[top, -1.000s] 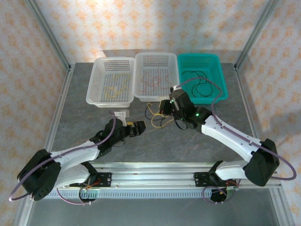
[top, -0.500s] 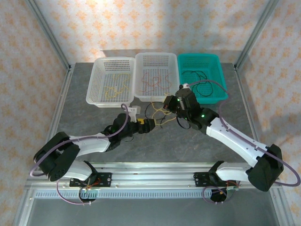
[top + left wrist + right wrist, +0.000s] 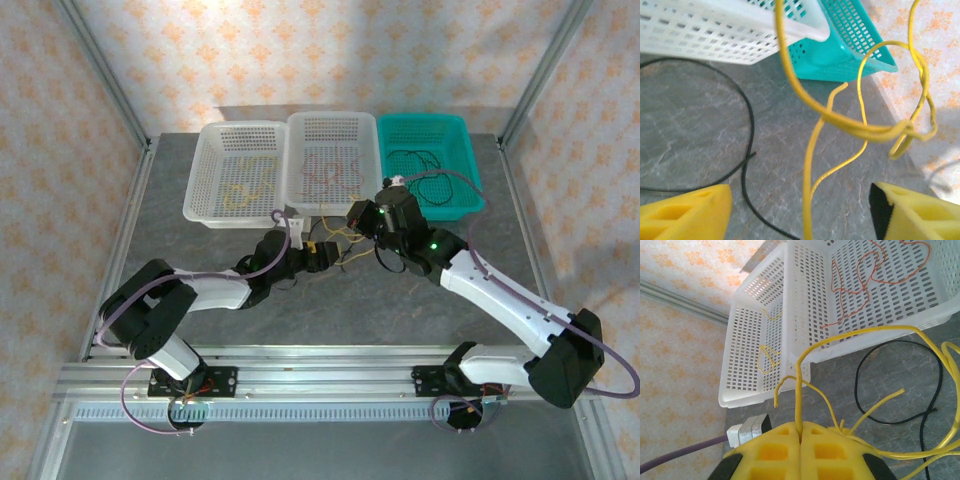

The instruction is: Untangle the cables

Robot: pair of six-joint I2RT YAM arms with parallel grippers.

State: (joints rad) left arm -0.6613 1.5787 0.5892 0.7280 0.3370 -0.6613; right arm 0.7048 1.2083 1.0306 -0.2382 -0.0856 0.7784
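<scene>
Because the right hand point(image 3: 801, 431) has its pads pressed together on the yellow cable point(image 3: 850, 125), pinching a strand that rises straight out of the seam between them, any pull from here runs straight into the snarl. In the left wrist view that snarl sits at right of centre, where several yellow loops cross and wrap over each other in what looks like a loose knot. If the two hands draw apart along the strand, the wrap is likely to cinch tight instead of opening.

The left hand point(image 3: 800, 215) is spread, with its yellow pads in the lower corners of its own view and touching nothing. One yellow strand drops between them at bottom centre. The black cable point(image 3: 747, 125), which lies in a wide curve on the grey worktop point(image 3: 400, 310), runs through the same gap just to the left. Closing there could trap both cables and drag the black one into the tangle.

In the top view the tangle hangs at centre, just below the near wall of the middle white basket point(image 3: 332, 116), with the teal basket point(image 3: 420, 118) at upper right. A lifted loop could hook on either rim, tip a basket or flick a strand in among the reddish cable point(image 3: 860, 285) already lying in the white one.

The right hand's hold is on a thin wire, so a sharp tug could make it slip free.
</scene>
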